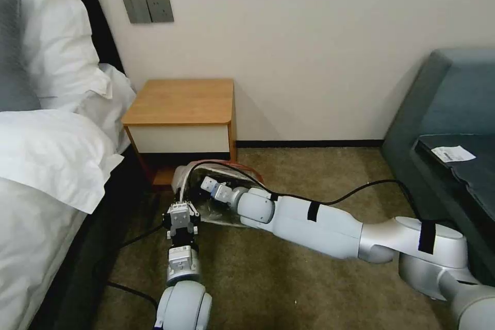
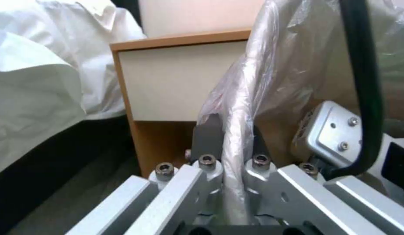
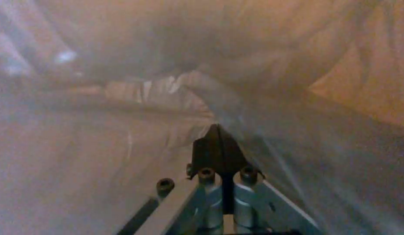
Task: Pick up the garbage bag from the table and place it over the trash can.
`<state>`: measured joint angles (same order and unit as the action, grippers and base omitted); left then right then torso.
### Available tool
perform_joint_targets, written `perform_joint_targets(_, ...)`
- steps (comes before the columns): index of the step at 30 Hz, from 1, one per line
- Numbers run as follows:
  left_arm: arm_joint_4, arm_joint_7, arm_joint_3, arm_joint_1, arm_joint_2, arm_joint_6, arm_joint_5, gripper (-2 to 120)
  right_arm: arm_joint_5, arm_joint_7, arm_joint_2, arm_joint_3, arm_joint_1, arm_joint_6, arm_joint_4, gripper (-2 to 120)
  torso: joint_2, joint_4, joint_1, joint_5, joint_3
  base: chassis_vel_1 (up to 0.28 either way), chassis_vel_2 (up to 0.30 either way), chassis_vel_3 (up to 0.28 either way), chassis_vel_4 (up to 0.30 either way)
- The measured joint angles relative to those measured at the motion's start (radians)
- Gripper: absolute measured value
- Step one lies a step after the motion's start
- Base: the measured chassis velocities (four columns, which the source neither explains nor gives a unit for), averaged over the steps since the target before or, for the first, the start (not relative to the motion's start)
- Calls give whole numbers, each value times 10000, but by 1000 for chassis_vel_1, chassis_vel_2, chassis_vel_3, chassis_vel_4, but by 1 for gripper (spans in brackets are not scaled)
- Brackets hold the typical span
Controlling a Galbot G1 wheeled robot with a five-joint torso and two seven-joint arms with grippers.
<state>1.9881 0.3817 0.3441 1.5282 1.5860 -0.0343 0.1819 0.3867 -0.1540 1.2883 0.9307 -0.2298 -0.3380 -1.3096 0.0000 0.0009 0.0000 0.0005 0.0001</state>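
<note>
Your left gripper point(image 1: 181, 201) sits low in front of the table point(image 1: 180, 100), just below the lower shelf, and its fingers point(image 2: 207, 133) are clamped on a bunched fold of the garbage bag point(image 1: 227, 193); in the left wrist view you can see the twisted plastic pinched between the two dark pads and running down between the silver links. The bag itself is off the table's surface and hangs in front of the table's lower part, stretched into a clear bubble above the carpet point(image 1: 309, 289), with its red band arcing along the edge nearest the table. Your right gripper point(image 1: 209, 184) is pushed inside the bag, reaching toward the table from the side of the blue sofa point(image 1: 454, 113), with plastic draped around its wrist. In the right wrist view its fingers point(image 3: 219, 153) are together, the dark tips meeting in a point, and hazy film surrounds them; nothing visible lies between them. A black cable point(image 1: 361, 188) runs along the right arm and curves over the bag. The table's wooden top is bare, its white drawer front faces you, and the bed point(image 1: 46, 165) with white linen lies directly beside the table. The trash can cannot be made out behind the plastic.
</note>
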Motion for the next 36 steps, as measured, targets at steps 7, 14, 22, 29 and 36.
perform_joint_targets(7,-252,-2,45,-298,-1,17,-176,1,109,-189,-312,-52,-82,-87,-619,0,0,-9,0,2,-1,0,0,0,0)
perform_joint_targets(14,-599,31,301,-581,22,114,-480,1,76,-258,-826,-458,-242,-141,-1553,0,0,-8,0,-15,-1,0,0,0,0)
perform_joint_targets(22,-610,203,506,-671,91,459,-945,1,30,-311,-1794,-874,-729,-178,-3117,0,0,-8,0,-21,-1,0,0,0,0)
perform_joint_targets(29,-350,560,552,-671,-58,1618,-2388,1,-684,-16,-3704,-3592,-3488,475,-6353,0,1,-9,0,-13,-2,0,0,0,0)
perform_joint_targets(36,565,1184,381,-605,-182,3657,-5915,1,-1508,1150,-4681,-8736,-7653,2217,-8238,12,1,-15,0,-7,-3,0,0,0,0)
